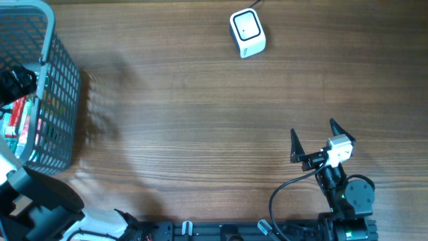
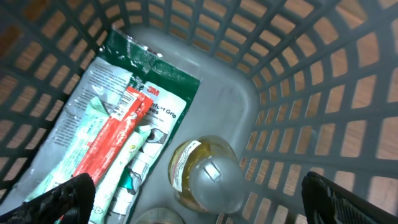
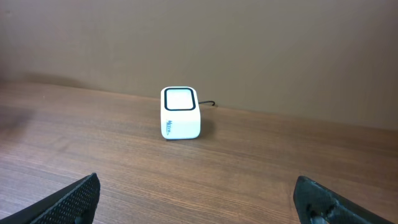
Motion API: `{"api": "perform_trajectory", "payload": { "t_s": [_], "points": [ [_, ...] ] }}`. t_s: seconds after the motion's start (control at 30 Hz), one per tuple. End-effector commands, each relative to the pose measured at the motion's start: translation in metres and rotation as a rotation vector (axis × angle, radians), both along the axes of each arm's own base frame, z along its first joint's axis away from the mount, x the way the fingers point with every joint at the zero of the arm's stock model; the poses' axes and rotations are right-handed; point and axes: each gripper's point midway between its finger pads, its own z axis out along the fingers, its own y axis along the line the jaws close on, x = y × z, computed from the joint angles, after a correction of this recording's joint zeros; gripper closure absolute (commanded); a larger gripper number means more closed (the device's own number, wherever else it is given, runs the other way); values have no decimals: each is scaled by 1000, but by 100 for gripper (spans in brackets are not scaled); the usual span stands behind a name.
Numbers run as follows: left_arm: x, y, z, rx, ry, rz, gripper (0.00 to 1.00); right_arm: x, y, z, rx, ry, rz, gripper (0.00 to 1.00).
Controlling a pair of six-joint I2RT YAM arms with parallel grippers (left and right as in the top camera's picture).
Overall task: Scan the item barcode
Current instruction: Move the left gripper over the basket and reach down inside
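1. Your left gripper [image 2: 202,202] hangs wide apart, empty, inside the grey plastic mesh basket [image 2: 298,74].
2. Beneath it lie a green-and-white flat packet [image 2: 124,124] and a clear round bottle [image 2: 205,177], side by side.
3. Your right gripper [image 1: 313,130], likewise spread and empty, faces the white box-shaped scanner [image 1: 247,33], well apart.

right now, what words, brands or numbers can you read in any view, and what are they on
"3M": on the flat package lying in the basket
"Grip": same package, beside the logo; the rest of its print is too blurred to read
bottle label: blurred, unreadable
scanner side marking: too small to read
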Motion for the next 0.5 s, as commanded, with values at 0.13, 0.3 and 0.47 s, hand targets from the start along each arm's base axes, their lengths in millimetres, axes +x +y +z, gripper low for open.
{"api": "perform_trajectory", "payload": {
  "t_s": [0.13, 0.3, 0.47],
  "points": [
    [5, -1, -32, -60, 41, -40, 0, 0, -1, 1, -4, -5, -2, 0],
    [6, 0, -51, -92, 70, -36, 6, 0, -1, 1, -4, -5, -2, 0],
    [9, 3, -63, -105, 83, -37, 11, 0, -1, 1, -4, -5, -2, 0]
  ]
}}
